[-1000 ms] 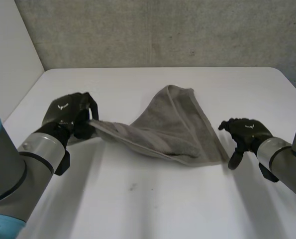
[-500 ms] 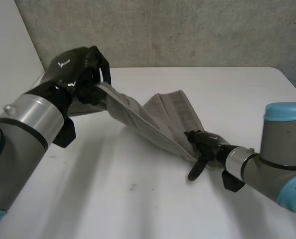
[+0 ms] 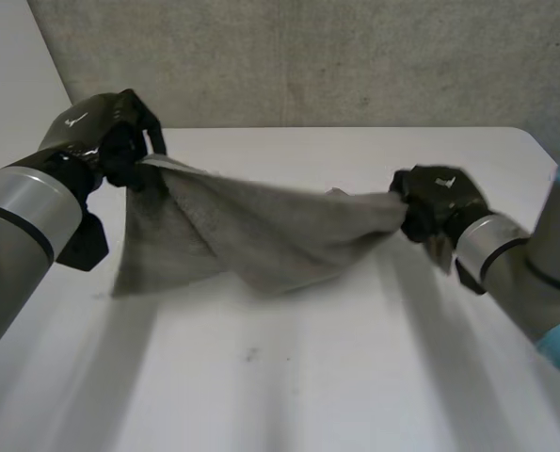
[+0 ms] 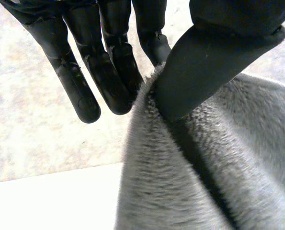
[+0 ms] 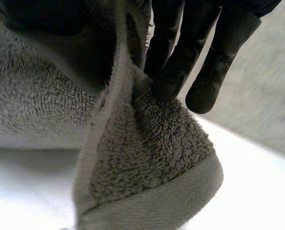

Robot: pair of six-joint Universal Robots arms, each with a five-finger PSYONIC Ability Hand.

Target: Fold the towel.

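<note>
A grey towel (image 3: 251, 235) hangs stretched in the air between my two hands, sagging toward the white table (image 3: 298, 377). My left hand (image 3: 105, 137) is raised at the back left and is shut on one corner; the left wrist view has its thumb (image 4: 214, 62) pinching the towel (image 4: 204, 177) against the fingers (image 4: 108, 72). At the right, my right hand (image 3: 435, 202) is shut on the opposite corner. Seen from the right wrist, its fingers (image 5: 180, 57) press the towel's hemmed corner (image 5: 147, 163).
A grey wall (image 3: 308, 56) runs behind the table's far edge. The table's right edge lies close beyond my right arm (image 3: 534, 273). A small dark speck (image 3: 251, 355) marks the tabletop near the front.
My right hand has closed on the towel's right corner and lifted it up and to the right. The left hand has moved up, pulling the towel taut off the table.
</note>
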